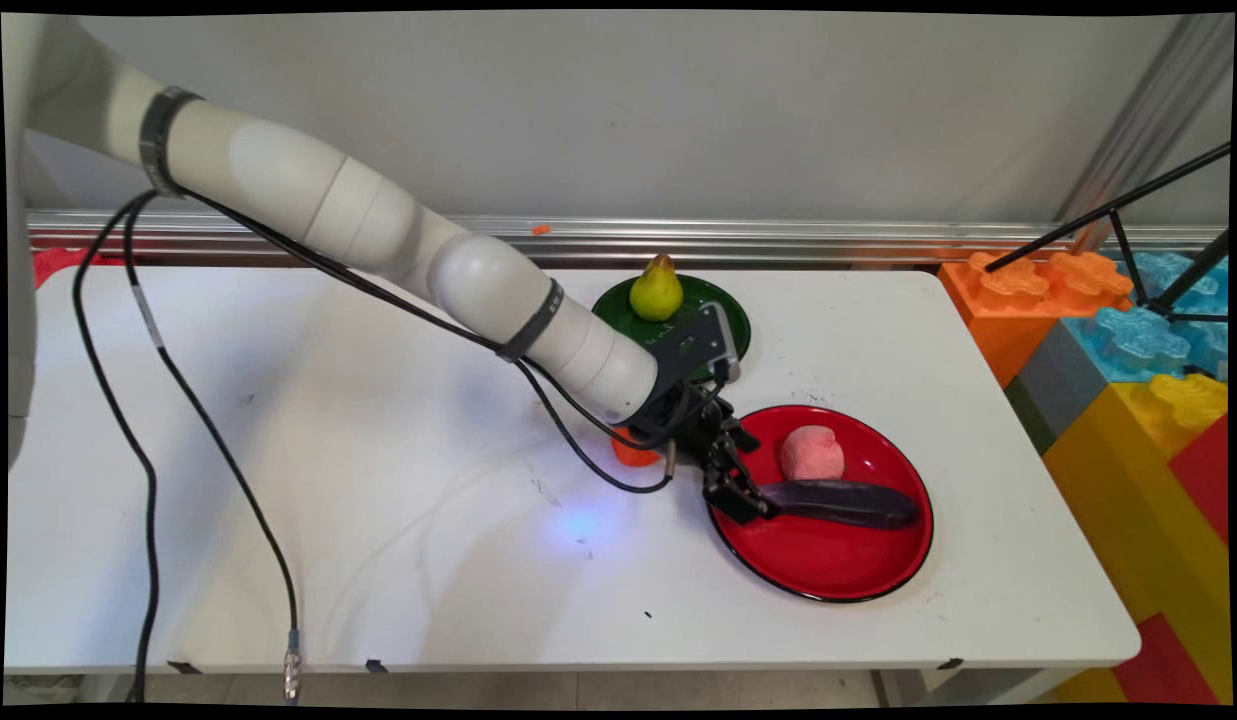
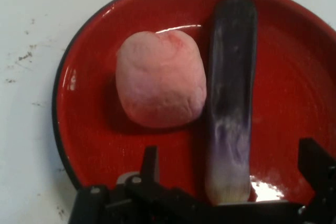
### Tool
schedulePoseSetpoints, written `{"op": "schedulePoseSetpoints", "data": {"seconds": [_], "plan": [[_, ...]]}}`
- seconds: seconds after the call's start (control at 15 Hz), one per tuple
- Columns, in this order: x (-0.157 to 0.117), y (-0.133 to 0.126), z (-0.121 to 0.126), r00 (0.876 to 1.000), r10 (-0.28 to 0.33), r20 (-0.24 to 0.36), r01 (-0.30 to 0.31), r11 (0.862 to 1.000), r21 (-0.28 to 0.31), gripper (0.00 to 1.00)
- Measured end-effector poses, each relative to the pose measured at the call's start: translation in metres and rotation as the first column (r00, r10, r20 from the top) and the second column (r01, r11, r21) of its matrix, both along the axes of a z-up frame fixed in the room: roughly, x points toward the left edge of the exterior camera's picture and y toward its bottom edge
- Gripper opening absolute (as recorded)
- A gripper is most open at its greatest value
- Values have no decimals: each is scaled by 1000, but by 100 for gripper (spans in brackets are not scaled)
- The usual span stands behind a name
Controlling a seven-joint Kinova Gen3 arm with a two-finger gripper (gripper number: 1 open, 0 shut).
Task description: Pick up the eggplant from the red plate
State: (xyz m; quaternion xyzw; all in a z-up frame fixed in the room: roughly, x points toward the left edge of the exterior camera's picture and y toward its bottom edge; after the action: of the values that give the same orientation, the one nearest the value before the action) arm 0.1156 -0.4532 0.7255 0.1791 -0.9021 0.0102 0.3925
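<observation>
On the right half of the white worktop (image 1: 378, 500), a glossy red round plate with a dark rim (image 1: 838, 570) carries two items: one long dark-purple aubergine (image 1: 848, 502), paling to white at its near end, and one pink rounded peach-like fruit (image 1: 811, 453) just beside it. At the aubergine's near end sits the black two-finger pincer (image 1: 740, 497), released, its fingers standing apart on either side of that end without clasping it. Behind the arm lies one dark-green round plate (image 1: 723, 310) bearing one yellow-green pear (image 1: 657, 290), upright. One orange object (image 1: 633, 455) shows partly beneath the wrist, mostly hidden. Large coloured building blocks (image 1: 1128, 340) stand off the worktop's right end.
</observation>
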Motion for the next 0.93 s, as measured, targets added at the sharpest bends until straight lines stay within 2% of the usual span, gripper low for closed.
{"op": "schedulePoseSetpoints", "data": {"seconds": [0.27, 0.8, 0.87, 0.93], "plan": [[-2, -2, -12, 1000, -11, -4, 11, 1000, 7, 100], [-9, -8, -25, 1000, -27, 2, 27, 999, -17, 100], [-10, -8, -26, 1000, -28, 4, 28, 999, -20, 0], [-10, -9, -27, 1000, -30, 6, 30, 999, -23, 0]]}}
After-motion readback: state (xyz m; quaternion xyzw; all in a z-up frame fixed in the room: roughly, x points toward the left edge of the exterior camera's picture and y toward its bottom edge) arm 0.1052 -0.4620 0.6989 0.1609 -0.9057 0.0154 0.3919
